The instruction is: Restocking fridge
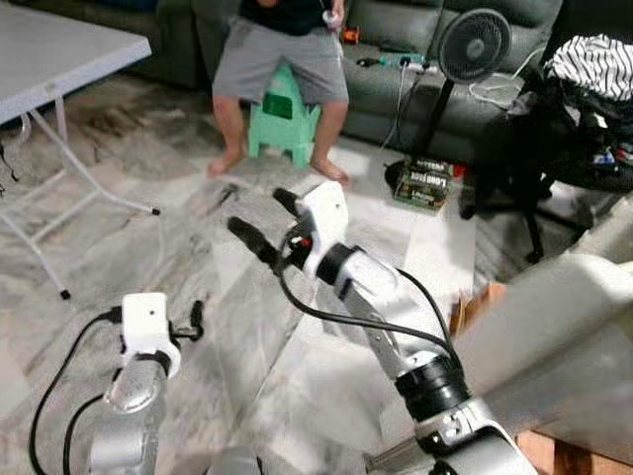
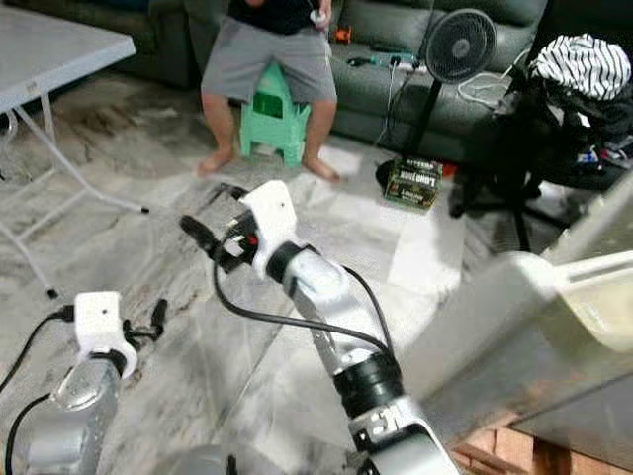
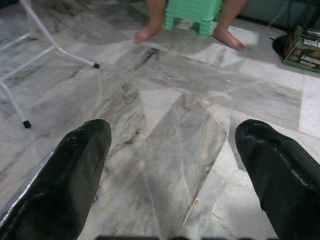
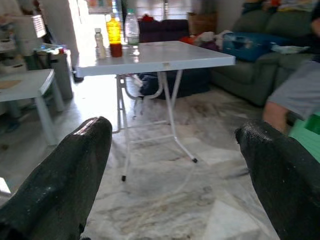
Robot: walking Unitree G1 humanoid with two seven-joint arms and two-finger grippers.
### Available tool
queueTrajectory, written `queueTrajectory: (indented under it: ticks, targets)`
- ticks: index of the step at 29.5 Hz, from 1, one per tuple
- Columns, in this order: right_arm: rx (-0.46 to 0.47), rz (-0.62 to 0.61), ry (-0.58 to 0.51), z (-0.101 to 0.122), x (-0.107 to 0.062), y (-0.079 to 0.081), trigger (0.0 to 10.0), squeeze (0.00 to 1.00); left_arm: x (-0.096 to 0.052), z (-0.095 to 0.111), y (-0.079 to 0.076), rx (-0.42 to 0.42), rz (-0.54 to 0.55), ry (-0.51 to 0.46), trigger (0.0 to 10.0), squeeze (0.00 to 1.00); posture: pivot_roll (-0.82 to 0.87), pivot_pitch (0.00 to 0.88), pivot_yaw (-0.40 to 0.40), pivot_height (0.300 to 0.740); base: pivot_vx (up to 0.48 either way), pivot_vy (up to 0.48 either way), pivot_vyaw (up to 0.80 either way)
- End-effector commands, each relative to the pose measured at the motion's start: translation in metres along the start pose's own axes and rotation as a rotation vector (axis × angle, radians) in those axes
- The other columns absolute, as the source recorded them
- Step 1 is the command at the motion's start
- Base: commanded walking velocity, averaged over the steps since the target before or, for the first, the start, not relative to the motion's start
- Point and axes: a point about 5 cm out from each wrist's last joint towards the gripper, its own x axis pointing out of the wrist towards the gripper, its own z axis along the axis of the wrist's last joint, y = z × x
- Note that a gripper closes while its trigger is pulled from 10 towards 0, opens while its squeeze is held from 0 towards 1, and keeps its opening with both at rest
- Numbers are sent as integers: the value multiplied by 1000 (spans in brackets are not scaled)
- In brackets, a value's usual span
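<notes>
My right gripper point(image 1: 268, 224) is held out over the marble floor, its two black fingers wide apart and empty. In the right wrist view it faces a white folding table point(image 4: 160, 56). On that table stand an orange-yellow bottle point(image 4: 114, 30), a clear bottle point(image 4: 131, 27) and a small bottle point(image 4: 100, 42). My left gripper point(image 1: 194, 320) hangs low at my left side, open over bare floor, with nothing between its fingers point(image 3: 75, 175). A large white panel with a shelf-like bin point(image 2: 593, 297), seemingly the fridge door, stands close on my right.
A person sits on a green stool point(image 1: 282, 114) in front of a dark sofa. A standing fan point(image 1: 473, 45), a box of cans point(image 1: 423, 184) and a black chair heaped with clothes point(image 1: 584, 74) stand on the right. The table's corner point(image 1: 59, 54) is at the left.
</notes>
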Motion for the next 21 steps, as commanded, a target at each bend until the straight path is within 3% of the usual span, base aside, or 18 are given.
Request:
queueTrajectory:
  ticks: [1, 6, 8, 11, 15, 19, 21]
  targets:
    - [-2, -28, -2, -1, -2, -5, 10000, 0, 1, 1, -3, 3, -11, 2, 10000, 0, 132, 0, -36, 740, 0, 0, 0]
    - [-52, -135, 2, -2, -8, -18, 10000, 0, 1, 0, -2, 10, -3, 3, 10000, 0, 133, 0, -36, 740, 0, 0, 0]
    - [-63, -230, 15, -5, -17, -31, 10000, 0, 1, 0, -2, 10, 0, 1, 10000, 0, 134, 0, -38, 740, 0, 0, 0]
    - [-81, -353, 72, -19, -46, -53, 10000, 0, 0, -1, -2, 12, 2, 4, 10000, 0, 130, 0, -39, 740, 0, 0, 0]
    - [-83, -423, 99, -25, -63, -62, 10000, 0, 0, -1, -1, 14, 1, 6, 10000, 0, 125, 0, -37, 740, 0, 0, 0]
    - [-135, -572, 143, -32, -94, -79, 10000, 0, 0, -2, -1, 15, 3, 11, 10000, 0, 121, 0, -35, 740, 0, 0, 0]
    - [-110, -611, 153, -34, -104, -84, 10000, 0, 0, -2, 0, 16, 3, 12, 10000, 0, 119, 0, -35, 740, 0, 0, 0]
